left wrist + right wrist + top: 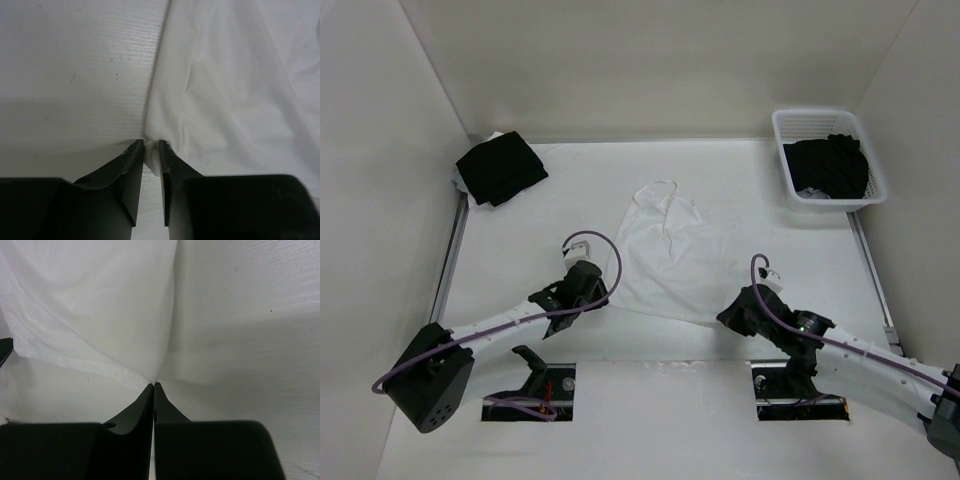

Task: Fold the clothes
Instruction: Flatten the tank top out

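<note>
Thin white sleeveless top (pixel 670 250) lies flat mid white counter (pixel 520 230), straps far, hem near. The fabric looks soft, light and limp, so it'll sag and drag; best held at the near hem corners. My right end effector (pixel 154 385) is clamped on the right corner. My left end effector (pixel 152 143) has the left corner between narrowly parted jaws, and I can't tell if it's pinched.

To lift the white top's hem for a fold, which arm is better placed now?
Right. The right hand is shut on a hem corner of the white top, so it could probably lift at once. The left hand has jaws slightly apart around the other corner, not yet gripping.
</note>
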{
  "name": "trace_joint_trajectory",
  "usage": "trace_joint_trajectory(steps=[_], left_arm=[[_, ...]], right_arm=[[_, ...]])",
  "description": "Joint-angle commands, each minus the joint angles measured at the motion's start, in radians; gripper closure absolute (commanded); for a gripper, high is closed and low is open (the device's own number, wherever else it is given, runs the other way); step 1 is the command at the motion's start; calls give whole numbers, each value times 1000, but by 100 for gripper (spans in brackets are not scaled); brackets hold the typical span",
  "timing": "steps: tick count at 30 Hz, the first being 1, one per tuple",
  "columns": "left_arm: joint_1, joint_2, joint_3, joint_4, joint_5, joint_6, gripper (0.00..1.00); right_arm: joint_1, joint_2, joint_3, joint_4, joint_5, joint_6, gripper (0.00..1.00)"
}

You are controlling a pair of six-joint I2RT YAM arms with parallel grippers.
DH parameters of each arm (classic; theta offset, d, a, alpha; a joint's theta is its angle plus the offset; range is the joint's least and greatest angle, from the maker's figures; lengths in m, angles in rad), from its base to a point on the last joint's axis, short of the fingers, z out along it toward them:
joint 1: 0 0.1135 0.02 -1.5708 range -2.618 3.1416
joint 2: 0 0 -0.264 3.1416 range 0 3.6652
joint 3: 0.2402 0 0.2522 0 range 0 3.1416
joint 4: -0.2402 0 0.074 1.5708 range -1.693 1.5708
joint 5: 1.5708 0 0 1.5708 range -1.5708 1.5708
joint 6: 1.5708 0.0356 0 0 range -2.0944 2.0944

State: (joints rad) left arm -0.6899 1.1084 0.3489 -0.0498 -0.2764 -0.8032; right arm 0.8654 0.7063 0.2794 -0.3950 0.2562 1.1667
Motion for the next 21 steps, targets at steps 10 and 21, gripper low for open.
trace_joint_trajectory(steps=[10,21], left_arm=[[7,-252,38,-163,3,-79,100],[-33,-545,533,-349,-191,108,100]], right_arm=[[10,-50,55,42,69,-33,99],[189,-183,568,-211,388,-304,100]])
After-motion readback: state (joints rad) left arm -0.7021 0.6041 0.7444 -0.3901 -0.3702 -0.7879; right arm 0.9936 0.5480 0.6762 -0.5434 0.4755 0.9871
